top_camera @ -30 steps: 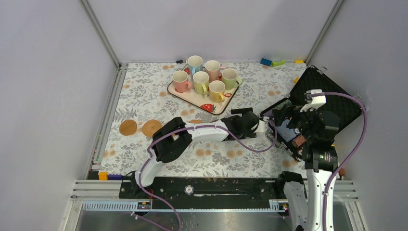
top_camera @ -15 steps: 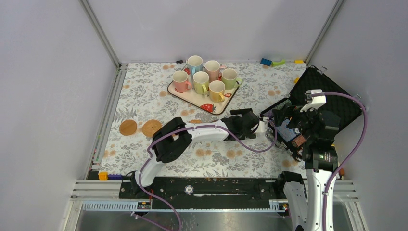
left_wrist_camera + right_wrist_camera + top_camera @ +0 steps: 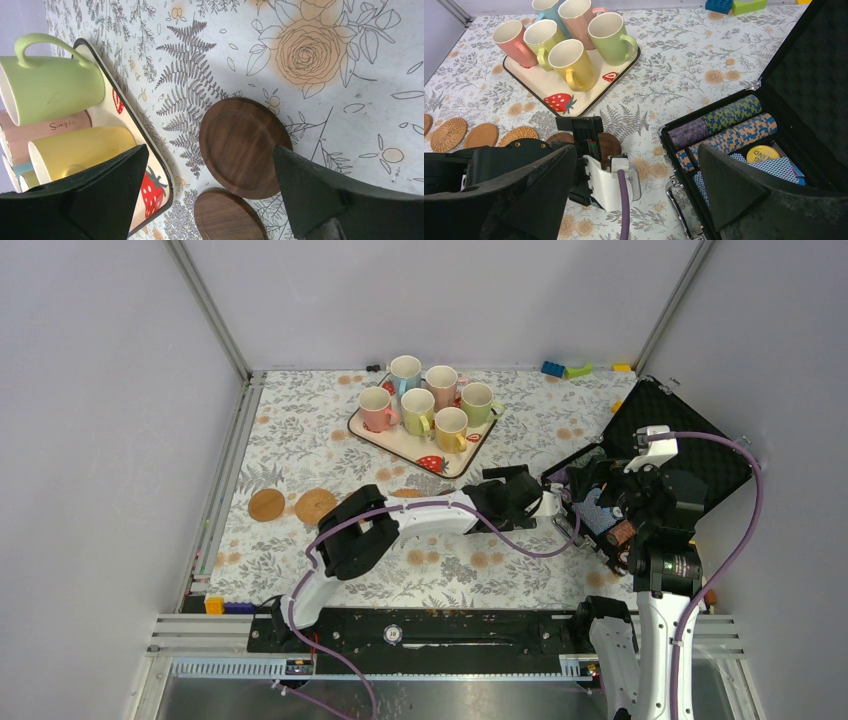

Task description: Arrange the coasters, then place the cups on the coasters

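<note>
Six pastel cups (image 3: 425,405) stand on the strawberry tray (image 3: 445,462) at the back. Two dark brown coasters lie side by side on the cloth near the tray's corner: one (image 3: 242,147) right below my open left gripper (image 3: 210,150), the other (image 3: 227,215) beside it. The left gripper (image 3: 503,476) hovers over them, holding nothing. A tan coaster (image 3: 266,504) and a woven coaster (image 3: 315,506) lie to the left; another tan one (image 3: 481,135) and another woven one (image 3: 519,134) lie closer to the arm. My right gripper (image 3: 638,150) is open and empty, raised beside the case.
An open black case (image 3: 814,75) with poker chips (image 3: 724,127) and cards stands at the right. Toy bricks (image 3: 565,369) lie along the back edge. The left arm (image 3: 400,515) stretches across the middle of the floral cloth.
The left gripper has barely moved above the dark coasters. The right arm has not moved.
</note>
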